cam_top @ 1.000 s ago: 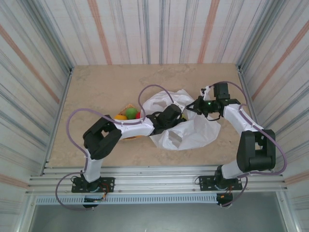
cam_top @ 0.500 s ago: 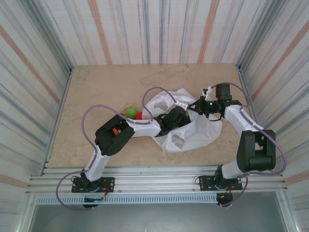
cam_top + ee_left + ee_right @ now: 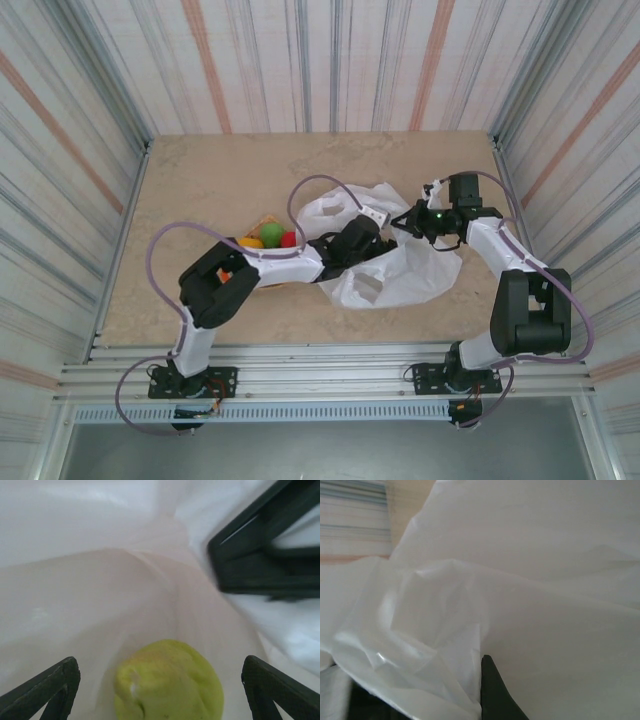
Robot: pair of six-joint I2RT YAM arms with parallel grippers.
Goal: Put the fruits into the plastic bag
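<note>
While the right jaws clamp the crinkled white plastic bag (image 3: 400, 280), the left jaws gape inside it. A glossy green fruit (image 3: 167, 682) lies loose between them.

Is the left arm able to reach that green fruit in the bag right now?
Likely yes: the green fruit lies in the bag just ahead of the open left gripper, nothing in between.

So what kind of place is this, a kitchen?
Probably a robot test booth, not a home: striped walls box in a small table, and two robot arms are bolted to a rail at its near edge.
</note>
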